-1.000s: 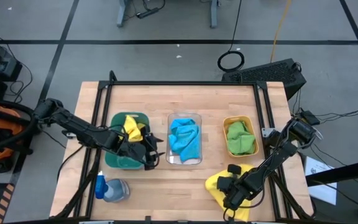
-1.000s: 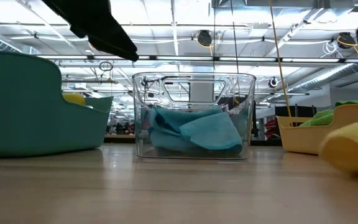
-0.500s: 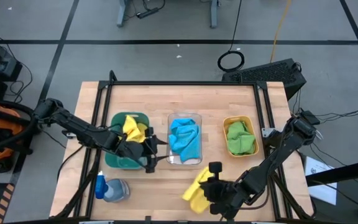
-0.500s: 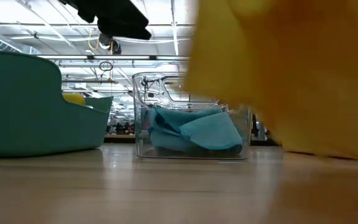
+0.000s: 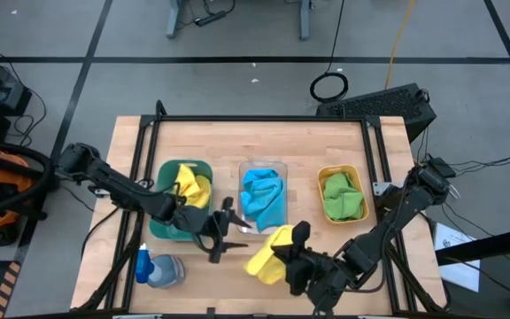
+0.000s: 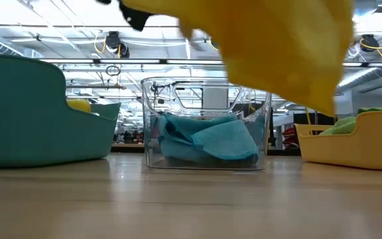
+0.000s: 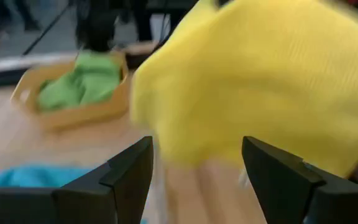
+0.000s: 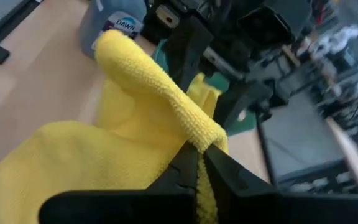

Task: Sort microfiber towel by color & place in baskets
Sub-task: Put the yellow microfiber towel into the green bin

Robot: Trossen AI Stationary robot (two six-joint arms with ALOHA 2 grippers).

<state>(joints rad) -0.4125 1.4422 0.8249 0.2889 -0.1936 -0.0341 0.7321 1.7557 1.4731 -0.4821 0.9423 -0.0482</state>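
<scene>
High view: the green basket (image 5: 168,227) already holds a yellow towel, the clear basket (image 5: 263,200) a blue towel (image 5: 264,197), the orange basket (image 5: 342,197) a green towel (image 5: 343,197); one loose yellow towel (image 5: 268,255) remains, held above the table in front of the clear basket by the right gripper (image 5: 287,252), whose fingers are pinched on the cloth. Its long axis runs diagonally, lower end toward the spray bottle (image 5: 156,269). The left gripper (image 5: 222,236) sits just beside it, fingers spread (nothing held). Judged nearly done: this last towel belongs in the green basket. Low view: the towel (image 6: 280,46) hangs clear of the table, before the clear basket (image 6: 207,125). Left wrist view: spread fingers (image 7: 126,174) face the cloth (image 7: 253,93), not yet touching. Right wrist view: fingers (image 8: 188,165) pressed together on a raised fold of towel (image 8: 129,118).
</scene>
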